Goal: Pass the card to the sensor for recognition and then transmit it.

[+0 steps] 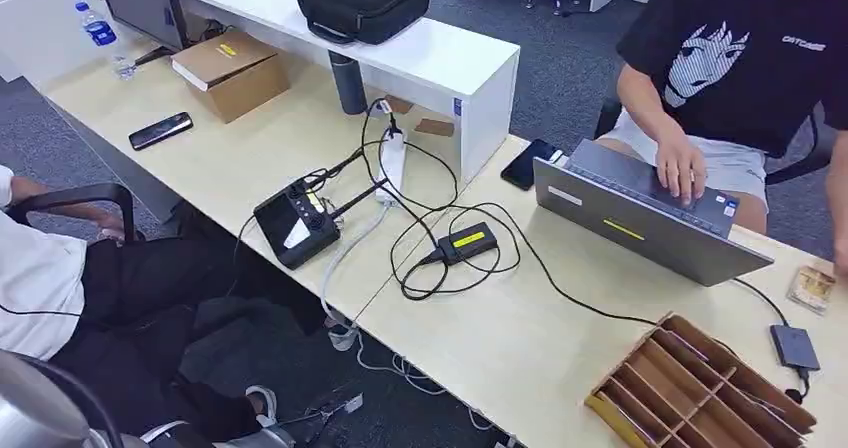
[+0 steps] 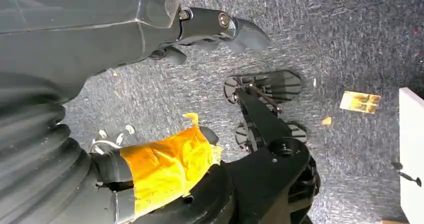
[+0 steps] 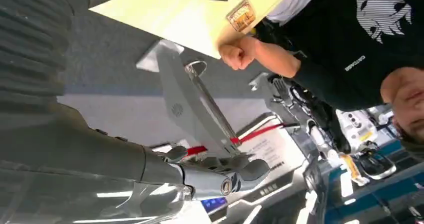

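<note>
The left hand hangs over grey carpet, its dark fingers loosely extended with nothing between them. Near it on the carpet lies a small yellow-brown printed slip.

The right hand is raised, its grey fingers stretched out and apart, holding nothing. Beyond it, the right wrist view shows a small brown-and-gold patterned card lying flat on the pale wooden bench, close to its edge, with a person's clenched fist just beside that edge. The head view shows the same card at the far right of the bench, just beyond the open grey laptop.

A small dark flat sensor box rests on the bench near the card, a cable running from it. Beside it stands a brown wooden slotted rack with a yellow front edge. A person in a black printed T-shirt sits behind the laptop, one hand on its keyboard. Further left on the bench are a black adapter with a yellow label among looped black cables, a white power strip, a black router with antennas, a black phone and a cardboard box.
</note>
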Controlling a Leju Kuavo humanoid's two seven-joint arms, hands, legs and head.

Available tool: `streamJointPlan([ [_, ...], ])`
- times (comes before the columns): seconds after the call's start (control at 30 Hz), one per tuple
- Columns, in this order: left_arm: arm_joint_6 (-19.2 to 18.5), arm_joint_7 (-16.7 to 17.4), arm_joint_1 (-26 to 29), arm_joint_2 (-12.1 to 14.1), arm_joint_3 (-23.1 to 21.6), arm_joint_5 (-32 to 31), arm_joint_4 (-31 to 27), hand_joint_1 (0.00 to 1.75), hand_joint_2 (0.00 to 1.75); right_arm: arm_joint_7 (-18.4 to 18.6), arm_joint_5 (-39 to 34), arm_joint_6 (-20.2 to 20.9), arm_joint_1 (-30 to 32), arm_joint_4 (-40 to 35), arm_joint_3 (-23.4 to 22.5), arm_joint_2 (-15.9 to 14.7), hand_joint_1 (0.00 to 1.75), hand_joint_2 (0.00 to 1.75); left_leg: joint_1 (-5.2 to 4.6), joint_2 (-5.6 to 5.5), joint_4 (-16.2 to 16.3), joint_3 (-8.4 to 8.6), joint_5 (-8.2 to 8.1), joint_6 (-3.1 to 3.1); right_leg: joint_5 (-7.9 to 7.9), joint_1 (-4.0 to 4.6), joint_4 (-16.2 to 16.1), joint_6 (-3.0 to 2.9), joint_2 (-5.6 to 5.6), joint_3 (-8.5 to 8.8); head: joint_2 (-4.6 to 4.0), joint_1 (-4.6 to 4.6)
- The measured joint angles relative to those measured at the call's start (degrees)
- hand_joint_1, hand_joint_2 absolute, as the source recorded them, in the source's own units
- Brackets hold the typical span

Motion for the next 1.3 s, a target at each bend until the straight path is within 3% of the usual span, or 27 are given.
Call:
streamJointPlan([
  [0.17, -0.1, 0.5, -0.1, 0.0, 0.0, -0.7, 0.0, 0.0, 1.75, 3.2, 5.0, -2.2, -2.8, 1.7, 6.2, -0.2, 0.0, 1.75, 0.0, -0.01, 0.0, 0.01, 0.0, 0.0, 0.0, 0.0, 0.0, 0.0, 0.0, 0.0, 0.0, -0.02],
  [0.47, -0.2, 1.1, -0.8, 0.0, 0.0, -1.1, 0.0, 0.0, 1.75, 6.3, 8.3, -2.5, -6.1, 4.6, 11.9, -0.2, 0.0, 1.75, 0.0, -0.01, 0.0, 0.0, 0.0, 0.0, 0.0, 0.0, 0.0, 0.0, -0.01, 0.0, 0.0, -0.02],
  [1.0, -0.2, 1.7, -1.1, -0.1, 0.0, -1.8, 0.0, 0.0, 1.75, 14.2, 15.9, -4.0, -9.6, 10.3, 17.6, -1.5, 0.0, 1.75, 0.0, -0.01, 0.0, 0.0, 0.0, 0.0, 0.0, 0.0, 0.0, 0.0, -0.01, -0.01, 0.0, -0.02],
  [1.3, -0.2, 2.0, -1.2, -0.1, 0.0, -1.9, 0.0, 0.0, 1.75, 16.0, 18.0, -4.8, -10.0, 12.8, 18.5, -1.7, 0.0, 1.75, 0.0, -0.01, 0.0, 0.0, 0.0, 0.0, 0.0, 0.0, 0.0, 0.0, -0.01, -0.01, 0.0, -0.02],
])
